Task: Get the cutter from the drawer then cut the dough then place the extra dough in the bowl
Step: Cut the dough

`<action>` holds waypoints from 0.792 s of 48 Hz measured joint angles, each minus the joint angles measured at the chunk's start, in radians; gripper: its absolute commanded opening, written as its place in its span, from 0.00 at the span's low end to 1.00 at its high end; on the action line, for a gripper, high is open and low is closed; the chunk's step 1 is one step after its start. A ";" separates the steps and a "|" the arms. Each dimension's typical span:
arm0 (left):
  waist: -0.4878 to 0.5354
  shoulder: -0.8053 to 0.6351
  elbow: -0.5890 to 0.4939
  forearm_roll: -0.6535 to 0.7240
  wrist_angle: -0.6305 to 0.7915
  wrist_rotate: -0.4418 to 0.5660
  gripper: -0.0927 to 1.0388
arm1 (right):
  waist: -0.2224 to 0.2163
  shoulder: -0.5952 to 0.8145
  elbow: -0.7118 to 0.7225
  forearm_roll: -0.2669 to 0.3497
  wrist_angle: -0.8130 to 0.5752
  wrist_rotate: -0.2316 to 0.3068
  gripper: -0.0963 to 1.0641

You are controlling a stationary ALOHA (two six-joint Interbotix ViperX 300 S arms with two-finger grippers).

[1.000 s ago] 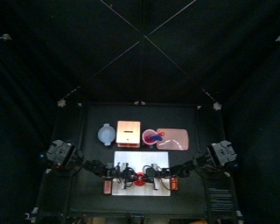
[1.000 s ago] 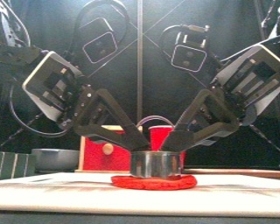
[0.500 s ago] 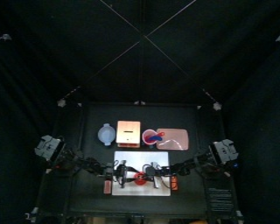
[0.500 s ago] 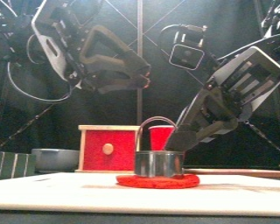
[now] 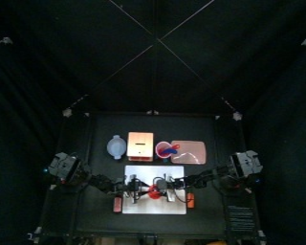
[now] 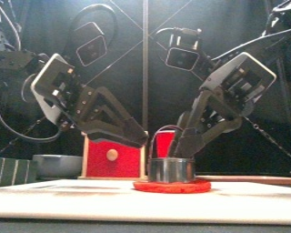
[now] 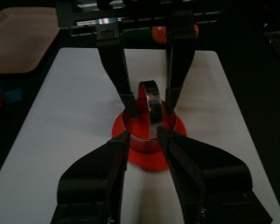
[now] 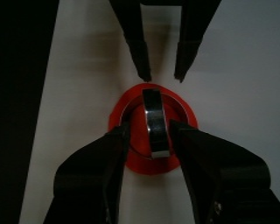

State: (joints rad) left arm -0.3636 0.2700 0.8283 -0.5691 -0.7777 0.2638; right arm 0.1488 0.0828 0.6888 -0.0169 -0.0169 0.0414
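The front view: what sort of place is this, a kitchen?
Probably a robot test booth staged as a toy kitchen: black curtains hang behind, a black left arm and right arm reach over a white cutting board, and a round metal cutter sits on a flat red dough disc.

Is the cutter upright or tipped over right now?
Upright: the cutter stands rim-down on the red dough, its flat metal handle arching above.

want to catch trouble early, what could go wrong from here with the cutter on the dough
The left gripper and right gripper crowd the cutter on the dough and could collide. Lifting the cutter might also drag the dough off the white board.
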 measured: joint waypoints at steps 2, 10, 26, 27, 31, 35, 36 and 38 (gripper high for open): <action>-0.003 0.000 0.000 -0.011 0.011 0.000 0.60 | -0.008 -0.006 -0.011 -0.025 0.032 0.000 0.76; -0.006 0.009 -0.002 -0.032 0.078 0.000 0.60 | -0.020 -0.015 -0.061 -0.091 0.143 0.003 0.76; -0.002 0.061 -0.043 -0.034 0.117 0.002 0.59 | -0.011 -0.003 -0.115 -0.117 0.241 0.005 0.76; -0.002 0.063 -0.044 -0.035 0.123 0.002 0.59 | -0.008 -0.002 -0.117 -0.117 0.241 0.006 0.76; 0.003 0.066 -0.054 -0.040 0.143 0.002 0.59 | 0.005 0.002 -0.121 -0.115 0.247 0.008 0.76; 0.014 0.071 -0.060 -0.041 0.156 0.002 0.59 | 0.015 0.002 -0.121 -0.114 0.268 0.009 0.76; 0.015 0.071 -0.061 -0.041 0.158 0.002 0.59 | 0.018 0.002 -0.121 -0.114 0.276 0.009 0.76; 0.020 0.074 -0.066 -0.041 0.167 0.003 0.59 | 0.021 0.002 -0.123 -0.112 0.291 0.009 0.76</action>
State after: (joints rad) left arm -0.3436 0.3436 0.7624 -0.6105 -0.6105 0.2669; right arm 0.1703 0.0844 0.5660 -0.1289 0.2746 0.0506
